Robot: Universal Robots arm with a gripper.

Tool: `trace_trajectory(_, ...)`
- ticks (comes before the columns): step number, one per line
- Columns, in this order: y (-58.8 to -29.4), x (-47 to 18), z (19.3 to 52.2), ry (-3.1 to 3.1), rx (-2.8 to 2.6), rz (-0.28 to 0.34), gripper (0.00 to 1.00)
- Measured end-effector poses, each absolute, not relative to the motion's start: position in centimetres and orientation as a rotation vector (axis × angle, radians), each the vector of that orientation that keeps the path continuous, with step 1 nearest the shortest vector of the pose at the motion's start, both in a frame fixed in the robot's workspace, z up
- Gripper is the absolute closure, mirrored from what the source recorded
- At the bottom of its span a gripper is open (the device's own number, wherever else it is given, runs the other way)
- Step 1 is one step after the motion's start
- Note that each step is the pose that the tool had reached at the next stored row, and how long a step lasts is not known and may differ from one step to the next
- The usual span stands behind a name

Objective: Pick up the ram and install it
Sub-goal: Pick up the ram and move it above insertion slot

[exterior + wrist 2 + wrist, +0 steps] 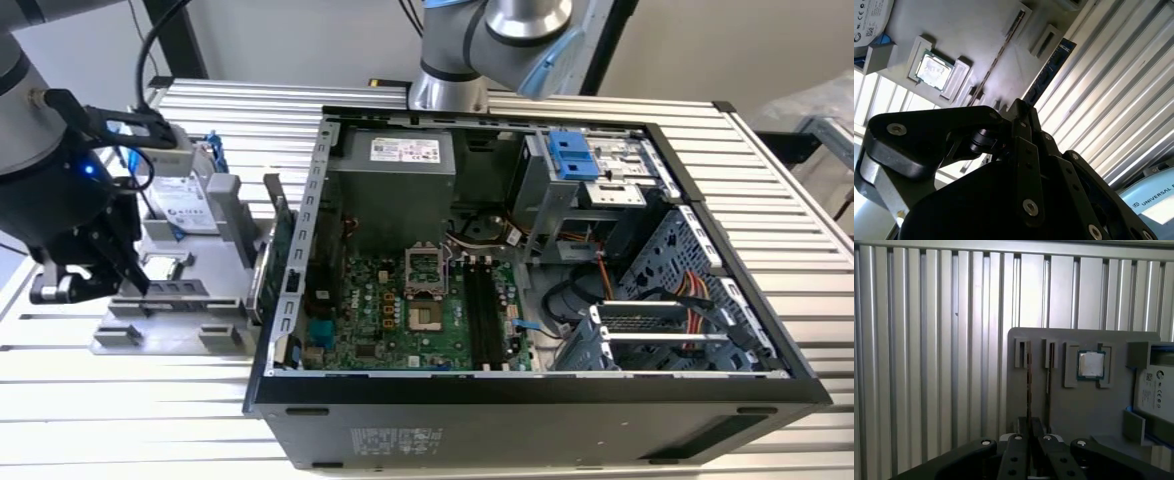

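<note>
Ram (1050, 67) is held up in the air above the gray fixture (979, 35). We see the end effector (1021, 106) pinched narrow on its near end. In the second wrist view the two black fingers (1026, 125) come together right where the dark board ends. That view gives us the board's broad face, dark with a bluish cast, running from the fingertips toward a slotted holder (1046, 40).

The first wrist view looks along the stick instead. There the ram (1028, 390) is only a thin dark line between the end effector (1030, 429) and the holder (1022, 352). The stick is lifted clear of the fixture (1089, 410).

Both wrist views show a second holder (1050, 354) just beside the first, then the chip (933, 70) (1090, 365) in its square pocket. The drive (871, 15) (1156, 385) is beyond the chip.

The exterior view gives us the wider setting. The end effector (123, 275) hangs low over the fixture (174, 330), toward the end on the exterior view's left. The drive (180, 195) lies flat in the fixture. The fixture lies on the ribbed tabletop (120, 420), just beside the open case (534, 400) on the exterior view's right. Inside the case lies the motherboard (387, 310) with long dark slots (483, 310), well apart from the end effector.
</note>
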State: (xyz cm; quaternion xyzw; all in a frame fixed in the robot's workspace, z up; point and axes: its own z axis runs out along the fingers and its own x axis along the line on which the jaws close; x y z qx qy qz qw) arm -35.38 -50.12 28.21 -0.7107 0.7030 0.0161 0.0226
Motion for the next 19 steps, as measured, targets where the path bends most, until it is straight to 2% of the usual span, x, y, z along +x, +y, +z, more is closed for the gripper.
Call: trace_trajectory(19,-50.1,-35.4,29.6,2.180,-2.199,0.050,1.00)
